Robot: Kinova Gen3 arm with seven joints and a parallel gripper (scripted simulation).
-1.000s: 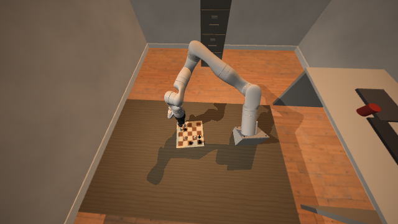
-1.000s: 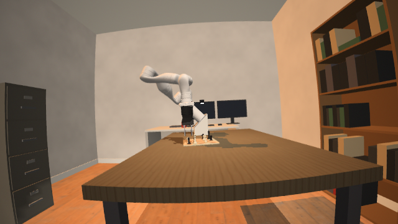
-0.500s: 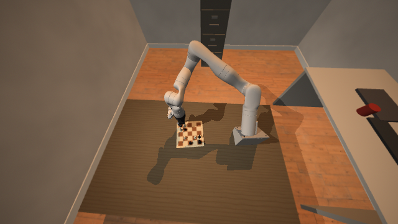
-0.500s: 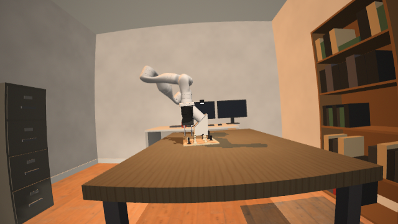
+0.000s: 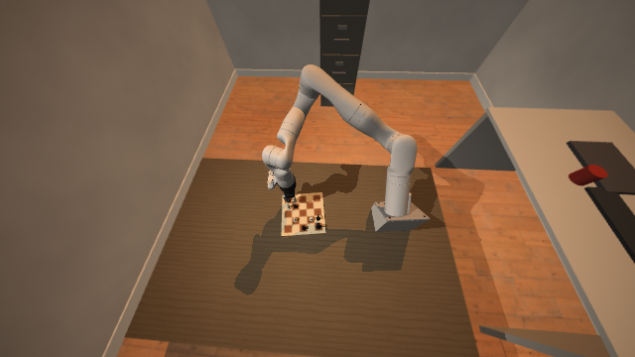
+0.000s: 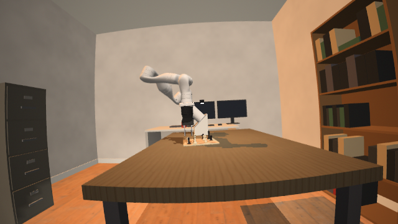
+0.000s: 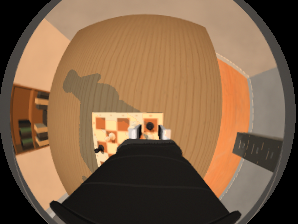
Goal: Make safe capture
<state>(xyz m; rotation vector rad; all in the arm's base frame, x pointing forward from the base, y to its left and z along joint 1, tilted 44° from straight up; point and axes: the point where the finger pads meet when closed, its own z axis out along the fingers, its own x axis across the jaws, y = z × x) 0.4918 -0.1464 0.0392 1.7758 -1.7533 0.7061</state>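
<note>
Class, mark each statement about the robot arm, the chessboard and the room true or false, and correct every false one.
1. The gripper hangs over a corner region of the chessboard. True.
2. The gripper is clamped on a chess piece. False: its fingers stand open with nothing between them.
3. The chessboard lies on the wooden floor. False: it lies on the brown table.
4. A red cylinder lies on the pale side desk. True.
5. The arm's base stands on the same table as the chessboard. True.
6. All the pieces on the board are white. False: black and white pieces both stand there.
</note>
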